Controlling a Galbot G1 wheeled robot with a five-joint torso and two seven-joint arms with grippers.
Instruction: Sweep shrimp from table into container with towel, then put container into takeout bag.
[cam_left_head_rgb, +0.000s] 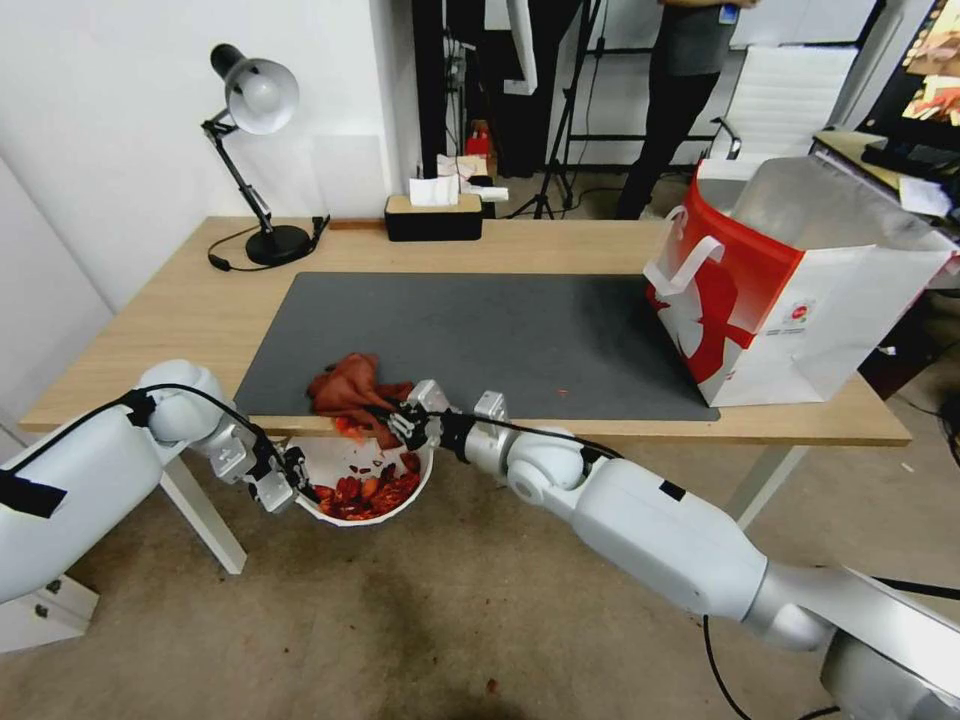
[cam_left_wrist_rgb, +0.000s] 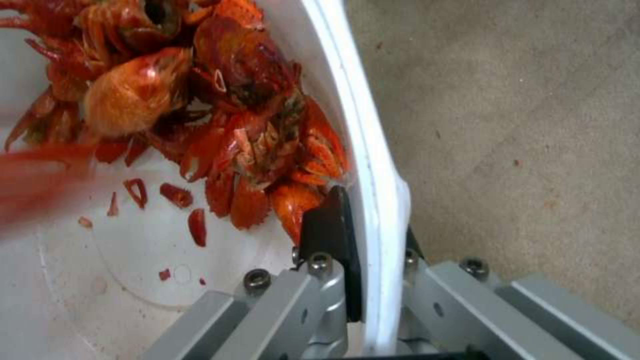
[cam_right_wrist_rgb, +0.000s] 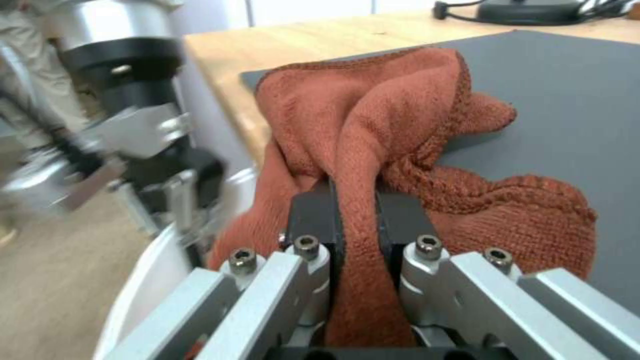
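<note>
I see the shrimp as glossy red-orange curved bodies with claws and shell bits, heaped against one wall of the container, with small red fragments scattered over its white floor. In the head view a few pieces sit higher, near the rim just under the surface edge. The container is a round white bowl with thin flared walls, held below and just in front of the near edge of the surface, over the floor.

My left gripper grips the container by its rim: in the left wrist view one black pad is pressed inside the wall, right beside the nearest shrimp, and the other finger sits outside, so the jaws are nearly closed on the thin wall.

The towel is a rust-brown knitted cloth, bunched and folded, lying on the near edge of the dark grey mat and hanging over the surface edge toward the container. My right gripper pinches a thick fold of it between the two black pads, held narrow, just above the container's rim.

The takeout bag, red and white with white strap handles and silver lining, stands open at the right end of the surface, well apart from both grippers.
</note>
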